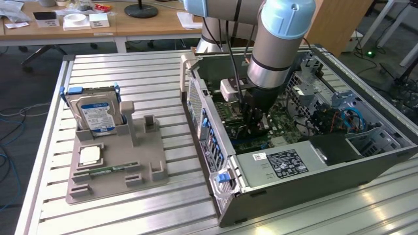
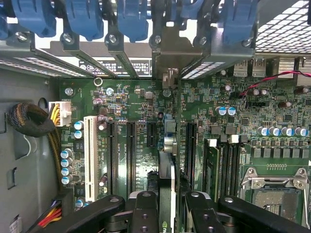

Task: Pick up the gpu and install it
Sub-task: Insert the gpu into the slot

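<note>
My gripper (image 1: 253, 125) reaches down inside the open computer case (image 1: 216, 147), over the green motherboard (image 2: 136, 97). The wrist view shows its two black fingers (image 2: 145, 209) shut on the gpu (image 2: 166, 170), a thin dark card seen edge-on between them. The card stands upright along the row of black expansion slots (image 2: 131, 145). Its silver bracket end (image 2: 167, 53) sits at the case's rear slot openings, under the blue latches (image 2: 131, 19). I cannot tell whether its edge is seated in a slot. In the exterior view the arm hides the card.
On the slatted table, at the exterior view's left, a grey holder tray (image 1: 124, 171) carries a silver hard drive (image 1: 97, 113), a square chip (image 1: 89, 155) and a green memory stick (image 1: 111, 170). Inside the case are the power supply (image 1: 287, 164), cable bundles (image 2: 29, 121) and an empty processor socket (image 2: 274, 194).
</note>
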